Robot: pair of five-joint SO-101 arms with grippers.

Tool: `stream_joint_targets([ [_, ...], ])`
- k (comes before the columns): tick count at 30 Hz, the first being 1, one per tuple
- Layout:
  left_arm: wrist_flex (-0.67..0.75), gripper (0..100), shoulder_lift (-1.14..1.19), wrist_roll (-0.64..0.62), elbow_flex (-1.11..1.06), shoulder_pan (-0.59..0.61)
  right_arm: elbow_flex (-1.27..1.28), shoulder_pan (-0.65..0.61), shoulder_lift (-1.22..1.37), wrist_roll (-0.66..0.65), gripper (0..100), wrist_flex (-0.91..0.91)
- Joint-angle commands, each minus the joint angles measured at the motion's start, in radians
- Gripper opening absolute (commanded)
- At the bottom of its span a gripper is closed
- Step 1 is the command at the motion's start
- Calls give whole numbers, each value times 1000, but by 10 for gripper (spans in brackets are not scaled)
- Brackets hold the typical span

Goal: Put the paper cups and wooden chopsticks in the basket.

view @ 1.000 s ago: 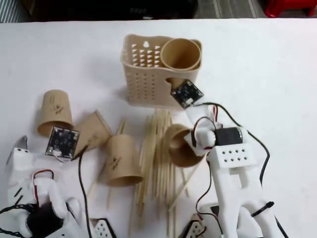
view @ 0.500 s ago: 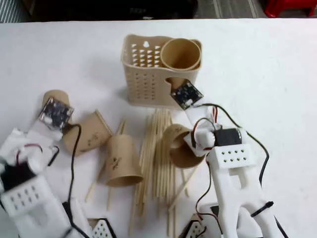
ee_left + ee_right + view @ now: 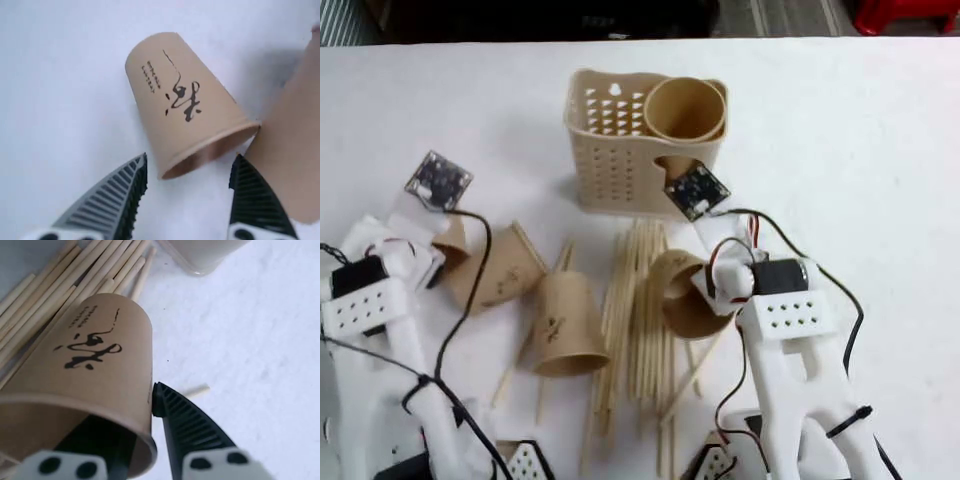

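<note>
One paper cup is seen inside the perforated, rigid basket near the far edge of the table. Four tapered, thin-walled cups and the slender wooden chopsticks, scattered mid-table, are left. The right claw is clamped on the rim of a tilted cup. The left claw is open just short of a lying cup's mouth.

Tan paper cup with black brush-script print, pale straw-coloured wooden chopsticks, cream plastic basket with a grid of small holes, white desk, left pincer black and ribbed.
</note>
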State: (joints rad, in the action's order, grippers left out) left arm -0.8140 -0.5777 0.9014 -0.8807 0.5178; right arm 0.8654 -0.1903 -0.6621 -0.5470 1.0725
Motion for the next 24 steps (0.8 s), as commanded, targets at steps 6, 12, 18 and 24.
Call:
stream_joint_targets([
  [6,259,234,19,-100,-101,-73,-3,-1,-24,9,19,-15],
  [12,295,68,18,-94,-155,-116,6,-1,-24,9,19,-16],
  [18,98,23,-71,-97,-75,-110,6,-1,-24,9,19,-16],
  [24,-242,23,-257,-103,101,-114,6,-1,-24,9,19,-16],
])
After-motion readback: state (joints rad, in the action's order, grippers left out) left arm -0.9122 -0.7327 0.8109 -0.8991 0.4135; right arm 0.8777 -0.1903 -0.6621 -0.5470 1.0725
